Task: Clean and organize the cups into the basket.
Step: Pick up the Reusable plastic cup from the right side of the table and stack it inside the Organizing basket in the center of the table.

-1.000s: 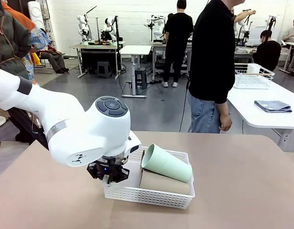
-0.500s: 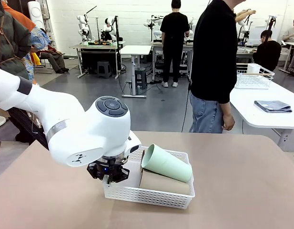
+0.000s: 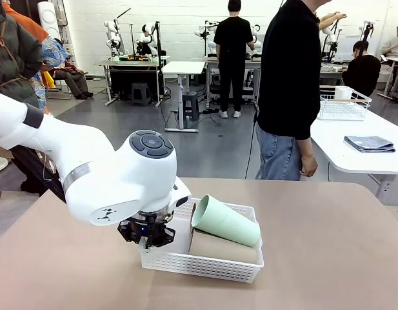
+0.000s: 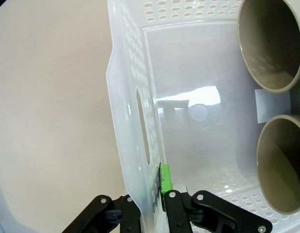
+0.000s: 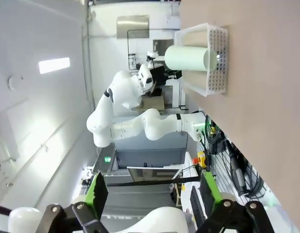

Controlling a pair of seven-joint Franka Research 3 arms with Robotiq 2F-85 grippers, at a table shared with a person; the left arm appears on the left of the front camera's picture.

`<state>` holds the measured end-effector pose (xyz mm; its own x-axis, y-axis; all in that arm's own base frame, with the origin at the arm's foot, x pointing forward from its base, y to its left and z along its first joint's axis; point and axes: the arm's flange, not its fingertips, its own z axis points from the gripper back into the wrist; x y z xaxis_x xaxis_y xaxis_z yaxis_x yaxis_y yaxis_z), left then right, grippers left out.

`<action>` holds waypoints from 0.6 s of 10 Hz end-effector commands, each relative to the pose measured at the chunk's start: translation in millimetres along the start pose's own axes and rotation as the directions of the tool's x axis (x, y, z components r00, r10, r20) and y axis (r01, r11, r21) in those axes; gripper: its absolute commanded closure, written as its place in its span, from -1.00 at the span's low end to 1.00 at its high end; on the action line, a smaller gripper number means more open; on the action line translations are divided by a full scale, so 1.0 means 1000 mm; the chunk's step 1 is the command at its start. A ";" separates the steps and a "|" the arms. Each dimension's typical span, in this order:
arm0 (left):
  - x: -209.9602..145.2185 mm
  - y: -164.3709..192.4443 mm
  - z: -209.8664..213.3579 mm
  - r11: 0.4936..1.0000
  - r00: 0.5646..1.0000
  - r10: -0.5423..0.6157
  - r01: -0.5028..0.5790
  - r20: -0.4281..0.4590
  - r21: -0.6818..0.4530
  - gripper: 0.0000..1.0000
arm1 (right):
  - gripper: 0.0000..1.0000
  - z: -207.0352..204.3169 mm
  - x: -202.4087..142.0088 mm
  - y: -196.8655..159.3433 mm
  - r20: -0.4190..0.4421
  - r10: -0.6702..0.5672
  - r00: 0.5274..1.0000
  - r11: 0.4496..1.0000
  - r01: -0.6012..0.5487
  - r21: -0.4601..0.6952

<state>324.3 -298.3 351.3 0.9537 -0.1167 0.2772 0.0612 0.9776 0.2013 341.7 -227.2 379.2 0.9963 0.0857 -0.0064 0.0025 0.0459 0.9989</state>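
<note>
only the right gripper shifted since before: left jaws clamped on basket (image 3: pixel 200 261) wall beside cups (image 3: pixel 226 221), right jaws wide, empty.

The left gripper (image 3: pixel 147 240) blocked the basket's (image 3: pixel 205 265) left end, pinching its wall. The green cup (image 3: pixel 226 221) lay atop the brown cup (image 3: pixel 221 247), covering the right half. The table (image 3: pixel 328 258) around lay bare.

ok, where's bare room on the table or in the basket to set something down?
Bare tabletop right of the basket, and in front of it. Inside, the floor between the handle wall and the cup mouths is free. Crowded: the basket's left end, where the left gripper pinches the wall, and its right half under the mint cup and brown cups.
</note>
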 end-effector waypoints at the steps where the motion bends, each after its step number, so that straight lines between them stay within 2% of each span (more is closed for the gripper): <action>1: -0.003 0.000 -0.001 1.000 1.000 -0.007 0.007 0.013 0.014 1.00 | -1.00 0.009 0.000 0.010 0.017 -0.035 0.999 0.999 0.036 -0.022; 6: -0.003 0.000 -0.001 1.000 1.000 -0.007 0.007 0.013 0.014 1.00 | -1.00 0.009 0.000 0.010 0.017 -0.035 0.999 0.999 0.036 -0.022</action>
<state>324.4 -298.3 351.3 0.9537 -0.1167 0.2772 0.0611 0.9776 0.2013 342.5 -234.5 386.8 0.9971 0.0718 -0.0270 0.0222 0.0667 0.9975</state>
